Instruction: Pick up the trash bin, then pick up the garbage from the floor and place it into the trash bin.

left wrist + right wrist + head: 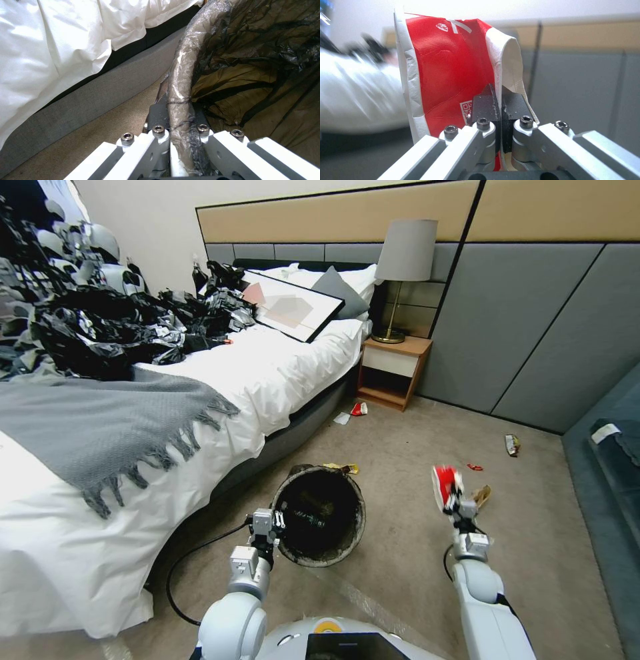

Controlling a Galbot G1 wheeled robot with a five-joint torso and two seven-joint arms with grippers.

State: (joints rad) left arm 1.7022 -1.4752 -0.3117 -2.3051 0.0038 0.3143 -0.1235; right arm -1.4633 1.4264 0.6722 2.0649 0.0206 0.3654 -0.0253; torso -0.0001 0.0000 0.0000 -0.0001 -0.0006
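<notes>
The trash bin [320, 517], lined with a black bag, hangs tilted beside the bed, its mouth facing me. My left gripper [273, 523] is shut on its left rim [181, 82], one finger inside and one outside [180, 117]. To the right of the bin, my right gripper [457, 503] is raised above the carpet and shut on a red-and-white crushed carton [445, 483] [450, 75], which the pads [500, 105] pinch at its lower edge. More garbage lies on the floor: a yellow wrapper [343, 468], a red scrap [474, 467], a tan bag [481, 495], a dark wrapper [512, 445], and a red-and-white piece [359, 409] by white paper [342, 418].
The white bed [200, 400] with a grey throw and a pile of black plastic bags [107, 327] fills the left. A wooden nightstand [393, 370] with a lamp stands at the back. A blue sofa [610, 473] lines the right edge. A black cable [193, 553] loops by my left arm.
</notes>
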